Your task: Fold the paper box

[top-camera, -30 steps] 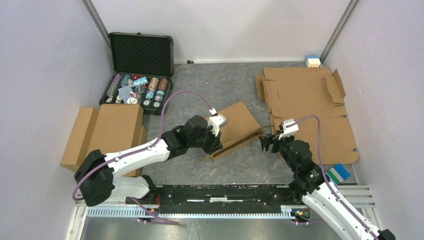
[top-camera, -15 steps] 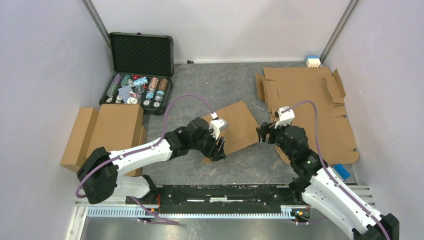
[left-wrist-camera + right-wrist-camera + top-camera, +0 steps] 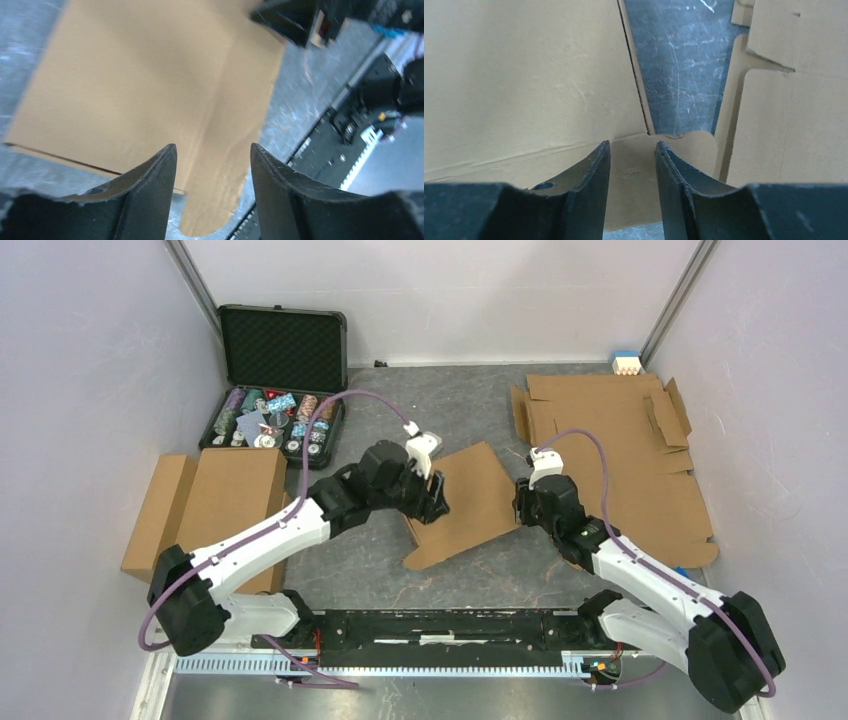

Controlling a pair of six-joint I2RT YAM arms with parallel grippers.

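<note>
Item: plain brown corrugated cardboard paper box (image 3: 470, 495), lying askew at the middle of the grey mottled table (image 3: 440, 410), between the two arms. At its left edge, the left gripper (image 3: 436, 502), jaws spread, clasping nothing. At its right corner, over a rounded flap, the right gripper (image 3: 521, 506), jaws narrowly parted, nothing clamped. Flat brown die-cut cardboard sheets (image 3: 620, 440) lie just beside it, to the right.

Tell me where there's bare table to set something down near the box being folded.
Bare grey table lies behind the paper box, between the poker chip case and the flat cardboard sheets. A narrower strip runs between the box and the arm bases. The left side, with the folded boxes, and the right are crowded.
</note>
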